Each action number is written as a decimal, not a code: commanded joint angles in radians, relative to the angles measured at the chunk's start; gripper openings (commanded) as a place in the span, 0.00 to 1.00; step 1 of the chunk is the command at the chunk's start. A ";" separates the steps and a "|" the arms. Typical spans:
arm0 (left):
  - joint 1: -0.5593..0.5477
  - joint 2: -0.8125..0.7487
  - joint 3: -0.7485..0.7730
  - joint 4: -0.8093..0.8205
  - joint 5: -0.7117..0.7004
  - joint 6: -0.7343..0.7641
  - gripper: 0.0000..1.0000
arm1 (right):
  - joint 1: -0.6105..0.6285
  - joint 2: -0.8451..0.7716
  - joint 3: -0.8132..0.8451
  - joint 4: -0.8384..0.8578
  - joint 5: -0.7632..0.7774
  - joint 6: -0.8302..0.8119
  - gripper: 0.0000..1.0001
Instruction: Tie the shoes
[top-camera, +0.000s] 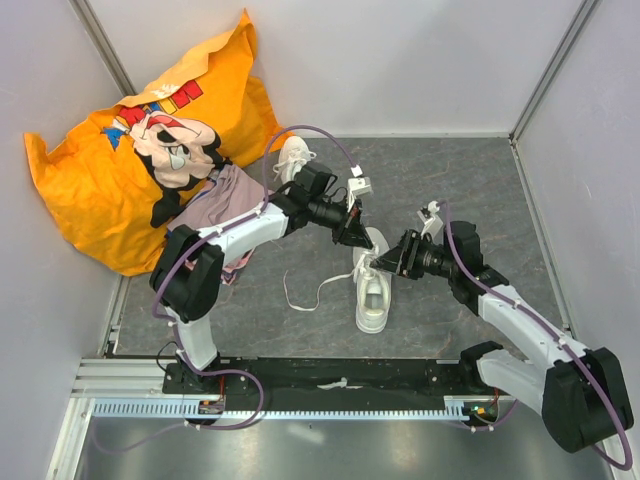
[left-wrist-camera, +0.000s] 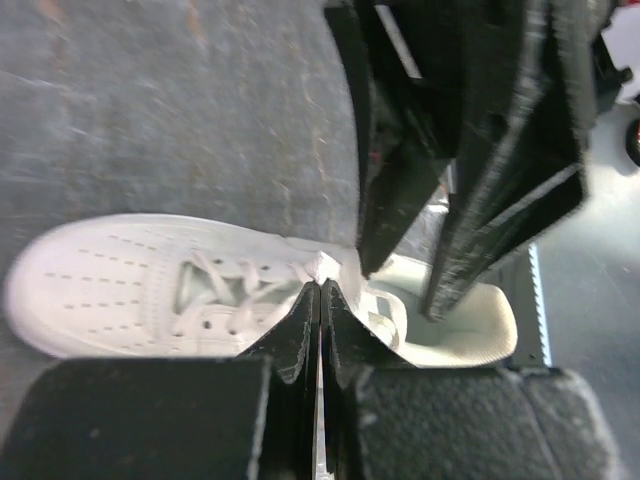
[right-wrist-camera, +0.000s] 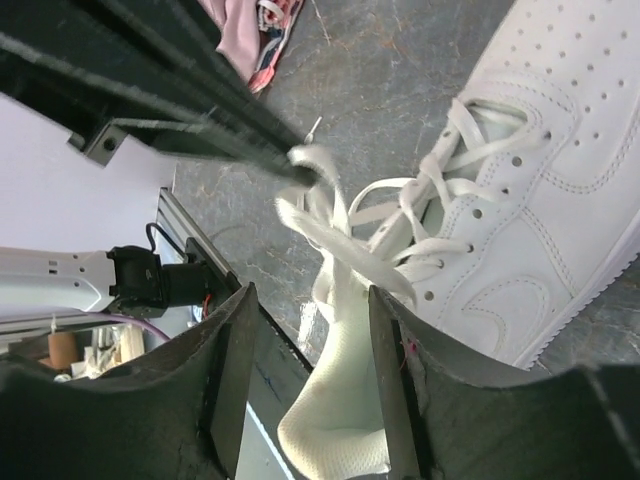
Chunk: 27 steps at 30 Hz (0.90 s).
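As left fingers (left-wrist-camera: 295, 340) pinch its lace (right-wrist-camera: 320, 215), the shoe (top-camera: 373, 298) lies beneath right fingers (right-wrist-camera: 228, 370).

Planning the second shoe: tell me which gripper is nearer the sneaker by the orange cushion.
Left. The left gripper, shut on a lace, sits to that sneaker's near right; the right gripper, open, is farther out the same way.

far shoe (top-camera: 292, 150) half hidden behind left arm (top-camera: 250, 228); near shoe (right-wrist-camera: 540, 190) cut off at toe, right wrist view.

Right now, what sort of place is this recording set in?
Probably a lab robot cell, not a home: plain white panel walls box in a grey tabletop, with an aluminium rail along its near edge.
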<state>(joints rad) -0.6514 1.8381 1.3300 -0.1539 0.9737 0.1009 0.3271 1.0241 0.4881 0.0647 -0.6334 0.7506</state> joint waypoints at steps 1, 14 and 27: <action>0.006 -0.046 0.054 0.063 -0.110 -0.036 0.02 | -0.011 -0.062 0.118 -0.178 -0.035 -0.123 0.58; 0.052 -0.031 0.072 0.123 -0.204 -0.161 0.02 | 0.012 -0.064 0.334 -0.476 -0.141 -0.744 0.91; 0.070 0.061 0.094 0.077 -0.090 -0.219 0.02 | 0.464 0.312 0.570 -0.617 0.089 -1.411 0.89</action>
<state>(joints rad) -0.5774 1.8683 1.3964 -0.0795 0.8326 -0.0860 0.7033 1.2480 1.0225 -0.5037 -0.6220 -0.3752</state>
